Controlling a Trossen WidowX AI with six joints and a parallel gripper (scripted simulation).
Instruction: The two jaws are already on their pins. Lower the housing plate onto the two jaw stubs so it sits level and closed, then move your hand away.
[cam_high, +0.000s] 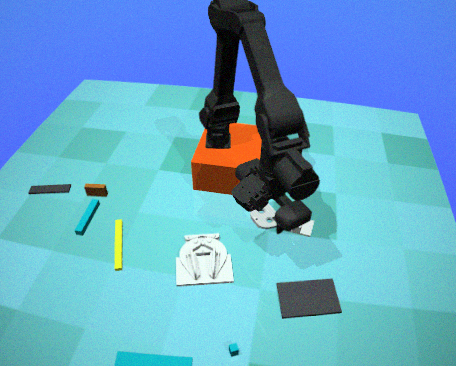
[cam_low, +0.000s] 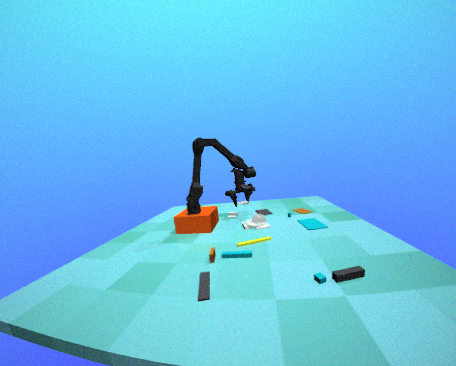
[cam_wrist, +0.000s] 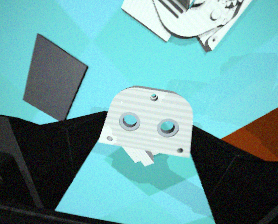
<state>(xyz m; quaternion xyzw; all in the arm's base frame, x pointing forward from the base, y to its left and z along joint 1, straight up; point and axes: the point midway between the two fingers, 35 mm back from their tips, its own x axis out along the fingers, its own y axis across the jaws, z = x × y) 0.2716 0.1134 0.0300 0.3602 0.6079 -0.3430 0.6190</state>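
The white housing plate (cam_high: 262, 217) (cam_low: 243, 202) (cam_wrist: 150, 107) has two large round holes and a small one near its rounded edge. My gripper (cam_high: 265, 215) (cam_low: 242, 203) (cam_wrist: 146, 121) is shut on it, one finger at each side edge, and holds it above the table. The white base with the two jaws (cam_high: 187, 276) (cam_low: 256, 225) (cam_wrist: 146, 21) stands on the table, to the left of my gripper in the top view and at the top of the wrist view. The jaws lie side by side on it. The stubs are too small to make out. The plate is apart from the base.
A small white stand (cam_high: 306, 228) (cam_low: 232, 215) (cam_wrist: 140, 156) is on the table below my gripper. A dark flat plate (cam_high: 309, 298) (cam_low: 263, 212) (cam_wrist: 55, 77) lies nearby. The orange box (cam_high: 215, 175) (cam_low: 192, 223) carries the arm. A yellow bar (cam_high: 118, 245) and a teal bar (cam_high: 87, 216) lie left of the base.
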